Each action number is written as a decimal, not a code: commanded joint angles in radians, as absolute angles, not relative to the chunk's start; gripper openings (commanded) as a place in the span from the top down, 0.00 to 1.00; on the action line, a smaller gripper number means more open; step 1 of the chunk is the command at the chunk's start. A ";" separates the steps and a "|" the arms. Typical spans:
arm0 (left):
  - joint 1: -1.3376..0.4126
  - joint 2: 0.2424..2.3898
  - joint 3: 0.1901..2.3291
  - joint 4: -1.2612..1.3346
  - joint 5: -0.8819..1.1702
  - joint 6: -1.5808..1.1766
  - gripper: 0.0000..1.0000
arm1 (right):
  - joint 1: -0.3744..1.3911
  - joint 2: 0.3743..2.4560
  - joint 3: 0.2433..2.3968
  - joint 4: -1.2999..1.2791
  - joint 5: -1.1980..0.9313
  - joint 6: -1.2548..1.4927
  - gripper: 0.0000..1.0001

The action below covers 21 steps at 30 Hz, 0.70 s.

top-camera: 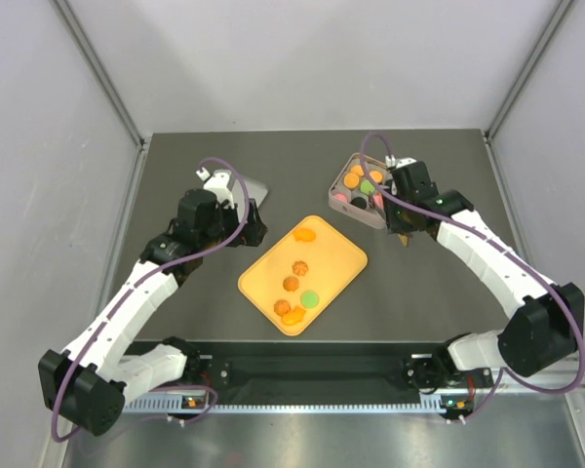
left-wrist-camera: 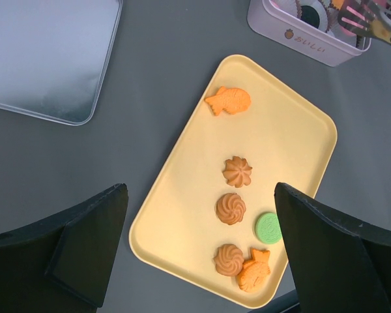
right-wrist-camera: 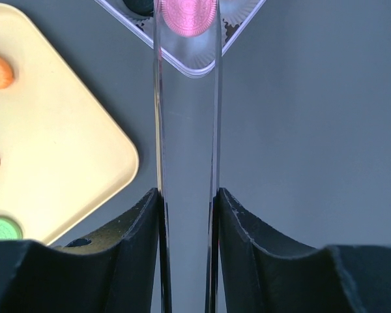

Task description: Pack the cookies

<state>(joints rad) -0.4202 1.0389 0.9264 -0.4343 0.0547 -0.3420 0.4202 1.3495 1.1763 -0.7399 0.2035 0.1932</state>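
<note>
My right hand [right-wrist-camera: 188, 202] is closed narrow on the clear tongs [right-wrist-camera: 186, 130], and their tips pinch a pink cookie [right-wrist-camera: 186, 14] over the pink tin [left-wrist-camera: 300, 39]. I should lower it into a free compartment and release slowly. My left hand [left-wrist-camera: 201, 195] hangs wide open above the tray [left-wrist-camera: 280, 130], where six cookies [left-wrist-camera: 233, 208] wait.

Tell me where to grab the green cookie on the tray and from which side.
Pinch the green cookie across its round edge, coming straight down from above. It is a thin disc lying flat on the tray, so no side offers a hold. Probably set the tips away from the swirl cookie close beside it.
</note>
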 commanded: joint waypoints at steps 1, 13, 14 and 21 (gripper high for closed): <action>-0.416 1.040 0.922 -0.413 0.058 -0.345 0.01 | 0.405 1.336 1.172 -0.696 0.196 0.187 0.62; -0.416 1.042 0.920 -0.411 0.060 -0.345 0.01 | 0.405 1.331 1.147 -0.698 0.210 0.190 0.62; -0.416 1.042 0.920 -0.411 0.061 -0.345 0.01 | 0.405 1.330 1.147 -0.698 0.212 0.192 0.62; -0.416 1.045 0.920 -0.411 0.063 -0.345 0.01 | 0.405 1.335 1.146 -0.698 0.212 0.192 0.61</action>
